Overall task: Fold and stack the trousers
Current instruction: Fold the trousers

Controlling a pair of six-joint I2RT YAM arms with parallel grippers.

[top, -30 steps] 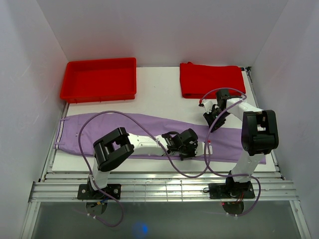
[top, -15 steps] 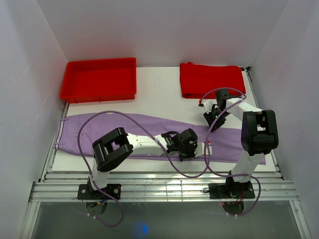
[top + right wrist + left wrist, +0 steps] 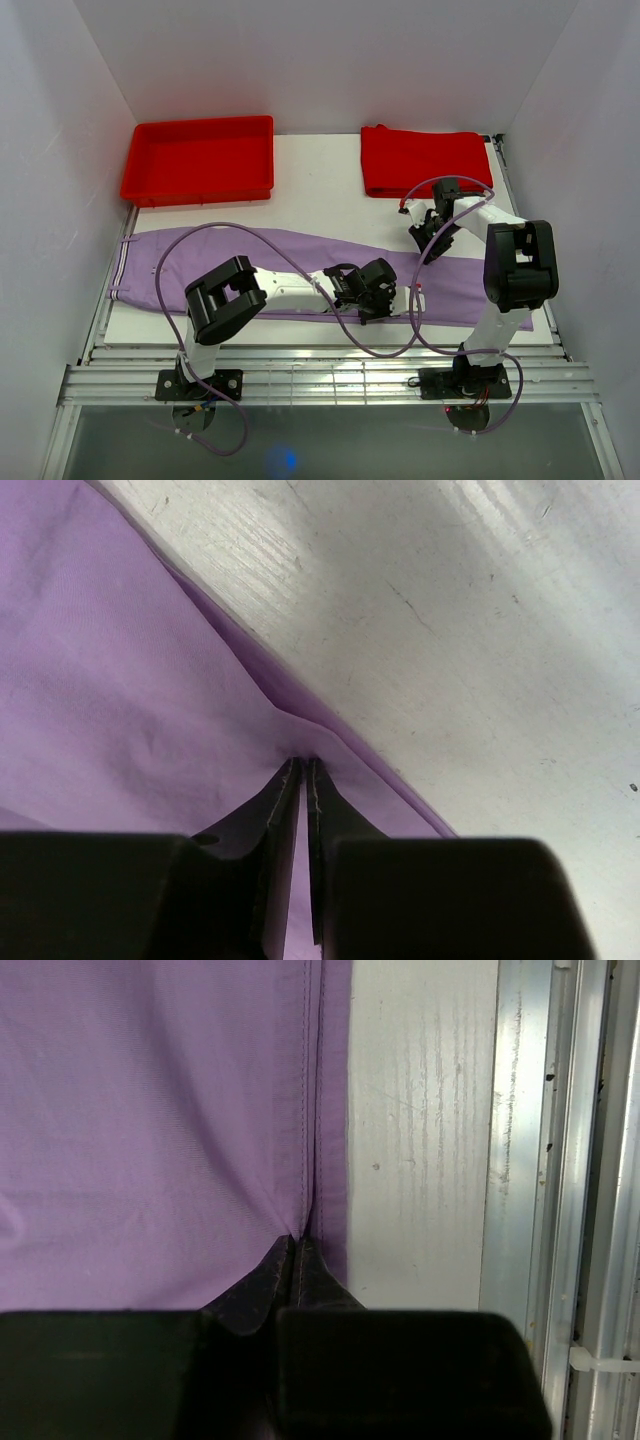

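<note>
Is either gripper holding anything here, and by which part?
Both hold the trousers. The left gripper pinches the seam at their near edge, and the right gripper pinches a fold at their far edge.

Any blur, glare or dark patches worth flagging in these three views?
Top external: sharp, evenly lit, blue reflection at the bottom edge. Left wrist: trousers weave crisp, left fingers black, underexposed. Right wrist: table scratches sharp, right fingers likewise dark and soft-edged.

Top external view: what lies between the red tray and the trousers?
Bare white table separates the red tray from the trousers, shown in the top external view.
</note>
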